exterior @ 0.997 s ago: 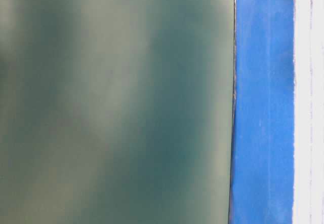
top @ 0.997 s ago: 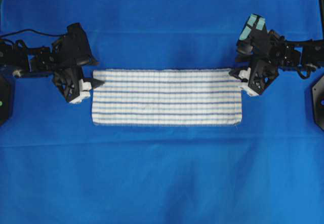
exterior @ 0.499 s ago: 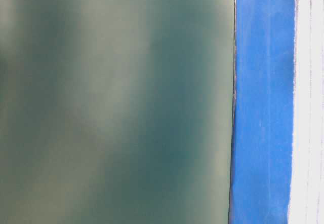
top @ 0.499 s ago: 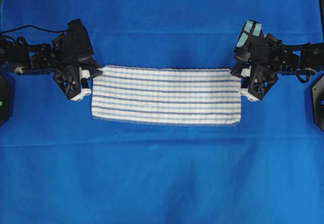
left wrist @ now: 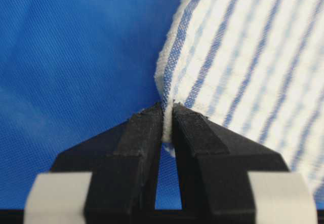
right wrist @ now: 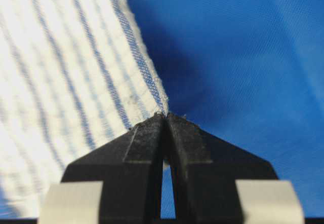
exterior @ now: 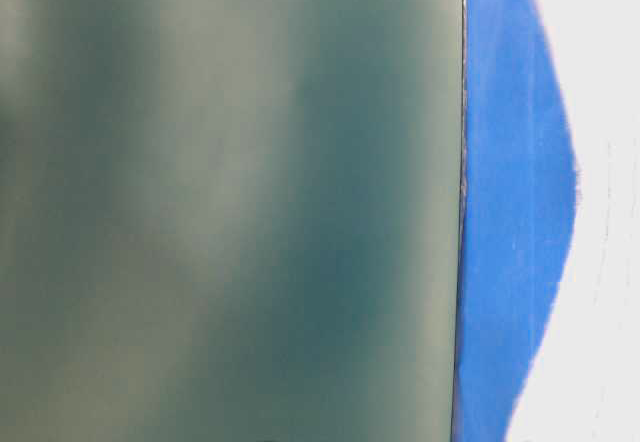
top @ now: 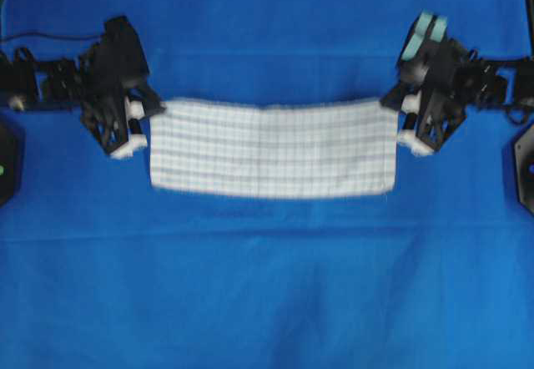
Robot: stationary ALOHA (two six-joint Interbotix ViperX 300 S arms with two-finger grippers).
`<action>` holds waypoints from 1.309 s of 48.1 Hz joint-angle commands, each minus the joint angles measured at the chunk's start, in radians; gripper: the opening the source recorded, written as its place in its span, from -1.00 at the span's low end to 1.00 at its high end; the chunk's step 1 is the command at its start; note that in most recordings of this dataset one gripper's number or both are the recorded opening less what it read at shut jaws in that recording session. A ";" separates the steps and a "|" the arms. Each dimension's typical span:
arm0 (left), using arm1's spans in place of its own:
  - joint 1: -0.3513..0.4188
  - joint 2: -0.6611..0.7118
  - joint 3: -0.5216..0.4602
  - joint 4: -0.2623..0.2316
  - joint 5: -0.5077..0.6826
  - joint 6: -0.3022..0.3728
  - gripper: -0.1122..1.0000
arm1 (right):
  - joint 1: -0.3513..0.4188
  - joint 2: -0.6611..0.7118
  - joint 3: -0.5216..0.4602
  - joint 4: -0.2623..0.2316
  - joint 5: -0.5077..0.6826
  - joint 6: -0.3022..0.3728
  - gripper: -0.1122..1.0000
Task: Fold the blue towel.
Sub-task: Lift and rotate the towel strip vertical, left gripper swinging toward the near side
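- Two black grippers, left [left wrist: 167, 120] and right [right wrist: 165, 120], each pinching a far corner of rectangular white woven towel with blue stripes [top: 271, 148].
- Lifted over plain blue cloth [top: 267, 294]; fold begun, unfinished.

Blue towel [left wrist: 253, 57]: coarse woven cloth, matt white with blue stripes, nubbly at its hem. Blue cloth [top: 267, 285] covering worktop: fine-weave fabric, matt, smooth. Left gripper [left wrist: 167, 113] jaws: matt black plastic, faintly layered.
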State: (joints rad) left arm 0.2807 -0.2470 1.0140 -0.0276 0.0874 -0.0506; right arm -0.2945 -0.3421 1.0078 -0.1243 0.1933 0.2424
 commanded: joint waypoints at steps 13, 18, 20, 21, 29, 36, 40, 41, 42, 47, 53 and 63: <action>-0.041 -0.247 -0.086 0.000 0.144 -0.009 -0.73 | 0.002 -0.296 -0.038 -0.002 0.104 0.008 -0.76; -0.067 -0.288 -0.087 0.000 0.144 -0.009 -0.73 | 0.002 -0.347 -0.034 -0.002 0.104 0.008 -0.76; -0.077 -0.301 -0.084 0.000 0.144 -0.009 -0.73 | 0.002 -0.354 -0.034 -0.002 0.106 0.008 -0.76; -0.081 -0.304 -0.084 0.000 0.144 -0.011 -0.73 | 0.002 -0.356 -0.034 -0.002 0.103 0.008 -0.76; -0.124 -0.282 -0.094 0.000 0.100 -0.049 -0.73 | -0.034 -0.331 -0.051 -0.008 0.067 0.006 -0.76; -0.196 -0.216 -0.130 0.000 0.015 -0.097 -0.73 | -0.092 -0.267 -0.086 -0.026 0.031 0.003 -0.76; -0.236 -0.167 -0.166 0.000 -0.011 -0.100 -0.73 | -0.129 -0.224 -0.112 -0.048 0.015 0.002 -0.76; -0.245 -0.155 -0.175 0.000 -0.015 -0.100 -0.73 | -0.138 -0.212 -0.118 -0.054 0.012 0.002 -0.76; -0.255 -0.143 -0.186 0.000 -0.017 -0.100 -0.73 | -0.147 -0.201 -0.127 -0.060 0.011 0.002 -0.76; -0.293 -0.075 -0.249 0.000 -0.035 -0.101 -0.73 | -0.190 -0.129 -0.176 -0.089 -0.005 0.002 -0.76; -0.336 0.021 -0.342 0.000 -0.051 -0.098 -0.73 | -0.221 -0.046 -0.239 -0.112 -0.021 0.002 -0.76; -0.371 0.146 -0.480 0.000 -0.054 -0.097 -0.73 | -0.245 0.084 -0.360 -0.153 -0.051 0.000 -0.76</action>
State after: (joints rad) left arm -0.0782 -0.1304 0.6013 -0.0276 0.0445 -0.1488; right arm -0.5338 -0.2807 0.7072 -0.2654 0.1595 0.2439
